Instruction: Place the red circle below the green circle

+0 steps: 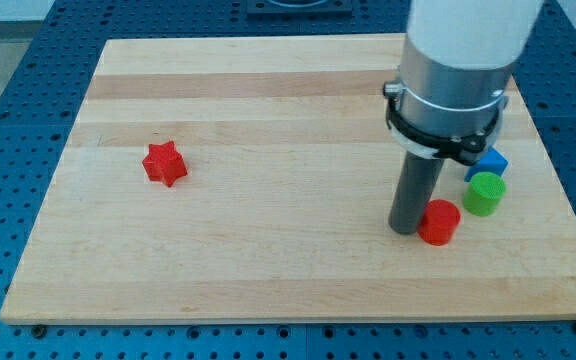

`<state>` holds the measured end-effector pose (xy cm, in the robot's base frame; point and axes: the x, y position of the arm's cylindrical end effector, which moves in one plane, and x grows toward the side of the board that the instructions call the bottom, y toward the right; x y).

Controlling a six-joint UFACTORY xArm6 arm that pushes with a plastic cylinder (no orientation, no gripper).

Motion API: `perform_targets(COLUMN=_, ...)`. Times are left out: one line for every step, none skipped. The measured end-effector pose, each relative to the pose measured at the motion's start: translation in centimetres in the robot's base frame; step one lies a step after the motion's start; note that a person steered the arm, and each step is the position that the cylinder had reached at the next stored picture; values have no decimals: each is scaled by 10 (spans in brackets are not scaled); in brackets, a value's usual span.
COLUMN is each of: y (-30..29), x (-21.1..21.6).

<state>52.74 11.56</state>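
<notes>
The red circle (439, 221) lies on the wooden board at the view's lower right. The green circle (485, 193) sits just up and to the right of it, with a small gap between them. My tip (406, 229) rests on the board right against the red circle's left side. The rod rises from there into the arm's grey and white body, which hides part of the board behind it.
A blue block (490, 160) sits just above the green circle, partly hidden by the arm's body. A red star (165, 164) lies alone at the view's left. The board's right edge (568, 215) is close to the green circle.
</notes>
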Motion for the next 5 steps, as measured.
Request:
perform_targets(y=15, x=0)
perform_targets(y=23, x=0)
perform_targets(y=32, x=1)
perform_targets(y=43, x=2)
perform_targets(y=51, x=3)
